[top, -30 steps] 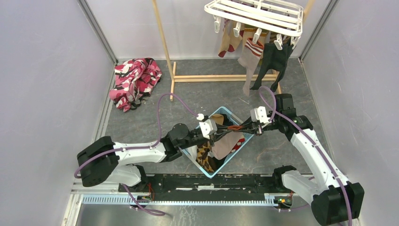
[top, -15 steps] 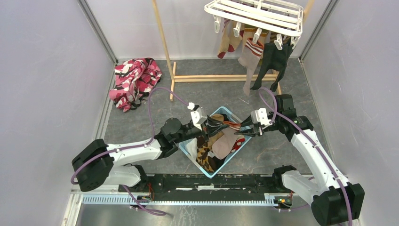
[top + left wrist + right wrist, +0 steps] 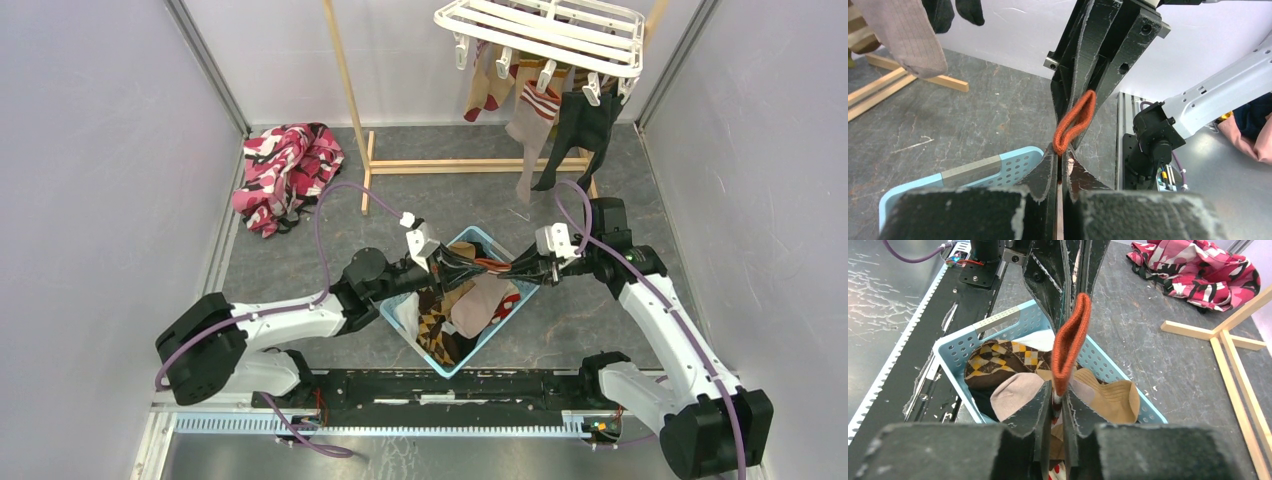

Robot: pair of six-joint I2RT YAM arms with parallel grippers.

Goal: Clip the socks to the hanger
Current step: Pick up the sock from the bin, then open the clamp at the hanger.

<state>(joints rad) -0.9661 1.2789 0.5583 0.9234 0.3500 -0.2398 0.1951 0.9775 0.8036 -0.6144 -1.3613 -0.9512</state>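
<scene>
**Grippers.** The left gripper (image 3: pixel 1060 162) reaches in from 9 o'clock and the right gripper (image 3: pixel 1057 397) from 3 o'clock. They meet tip to tip above the light blue basket (image 3: pixel 1098 357) at the centre of the table (image 3: pixel 620 180). The left jaws are fully closed and pinch one end of the orange cuff of a pale beige sock (image 3: pixel 1070 340). The right jaws stand almost closed, with only a narrow gap, and clamp the other end of the same ribbed band. The band spans the short gap between the two sets of fingertips, clear of the basket rim.

**Basket contents.** Under the grippers lie an argyle sock (image 3: pixel 998 357) and a tan sock (image 3: pixel 1118 397). They overlap one another.

**Hanger.** The white hanger (image 3: pixel 545 30) is at 1 o'clock from the basket, high on the wooden stand (image 3: pixel 470 165). Several socks hang from its clips:
- a brown striped sock (image 3: pixel 487 85) at the left;
- a grey sock (image 3: pixel 528 125) with a red-white cuff in the middle;
- black socks (image 3: pixel 580 125) at the right.

**Other items.** A pink, red and black patterned cloth (image 3: pixel 288 172) lies crumpled at 10 o'clock, well apart from the basket.
</scene>
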